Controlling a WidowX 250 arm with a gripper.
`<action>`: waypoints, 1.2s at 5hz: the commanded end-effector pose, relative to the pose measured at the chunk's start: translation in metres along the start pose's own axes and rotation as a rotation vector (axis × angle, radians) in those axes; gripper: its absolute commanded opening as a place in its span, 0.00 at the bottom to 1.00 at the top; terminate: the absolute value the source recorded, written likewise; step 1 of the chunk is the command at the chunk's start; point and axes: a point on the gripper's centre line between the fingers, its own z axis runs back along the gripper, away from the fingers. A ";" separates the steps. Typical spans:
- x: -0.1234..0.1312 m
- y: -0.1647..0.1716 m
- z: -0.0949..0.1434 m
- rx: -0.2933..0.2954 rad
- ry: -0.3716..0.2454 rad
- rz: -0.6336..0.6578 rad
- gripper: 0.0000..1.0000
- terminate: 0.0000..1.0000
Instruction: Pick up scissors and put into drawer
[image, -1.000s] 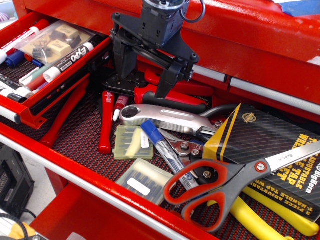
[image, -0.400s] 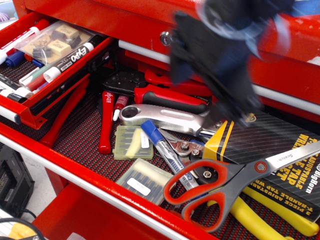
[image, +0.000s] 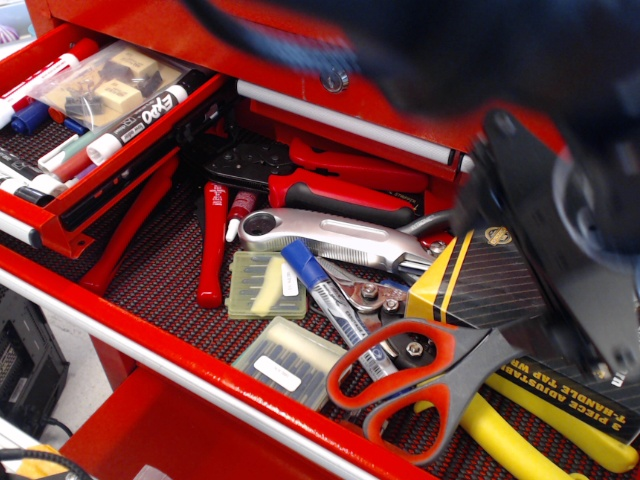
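On my feed the wide red tool drawer (image: 150, 300) fills most of the frame, its dark ribbed liner crowded with hand tools. Across the top and down the right side sweeps the arm, a dark, motion-blurred mass; its gripper (image: 560, 270) hangs over the right part of the drawer, above the black tap-and-die box (image: 490, 290), and I cannot tell whether the jaws are parted or closed because the blur swallows them.

At upper left sits the narrow red drawer (image: 60, 225), open, holding whiteboard markers (image: 135, 122) and a bag of erasers (image: 95, 85).

The scissors (image: 420, 380) lie in the wide drawer near its front edge, lower right of centre: grey handles with orange-red loops pointing left, blades running right and vanishing under the gripper. They rest on top of the yellow-handled snips (image: 500, 440) and against the box's corner.

Behind them lies a silver adjustable wrench (image: 330, 235), then red-handled pliers (image: 335, 190) toward the back. A blue-capped tube (image: 320, 290) lies between the wrench and the scissors' loops, and two small clear cases (image: 265, 285) sit left of it.
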 end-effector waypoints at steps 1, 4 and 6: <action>0.016 -0.016 -0.014 -0.121 -0.104 0.057 1.00 0.00; 0.005 -0.022 -0.045 -0.221 -0.203 0.029 1.00 0.00; 0.001 -0.027 -0.051 -0.208 -0.166 0.092 0.00 0.00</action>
